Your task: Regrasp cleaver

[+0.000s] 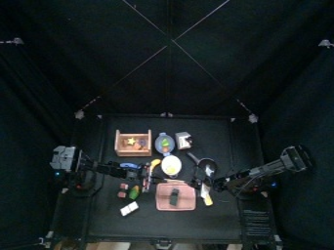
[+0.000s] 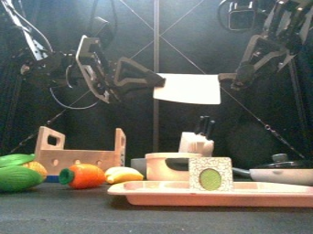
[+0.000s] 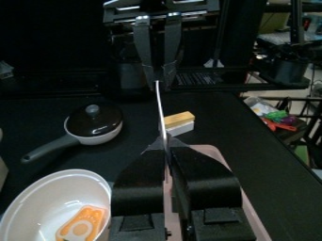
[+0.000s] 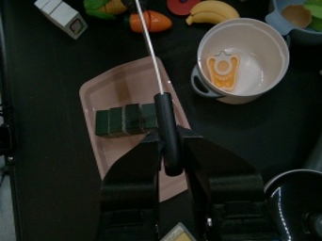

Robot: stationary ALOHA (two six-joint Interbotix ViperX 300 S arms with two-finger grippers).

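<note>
Steel cleaver (image 2: 188,89) hangs level, left pincer (image 2: 123,73) and right pincer (image 4: 164,141) clamped on opposite ends.

Lab robot pen: black curtains (image 1: 78,59) around small black table (image 1: 104,210)

One camera is looking straight down from high above, the bench (image 1: 98,181) sitting small at centre frame. Another is looking level across from the bench's front edge, close in. Both wrist cameras are sharing the pink tray (image 3: 233,188).
</note>
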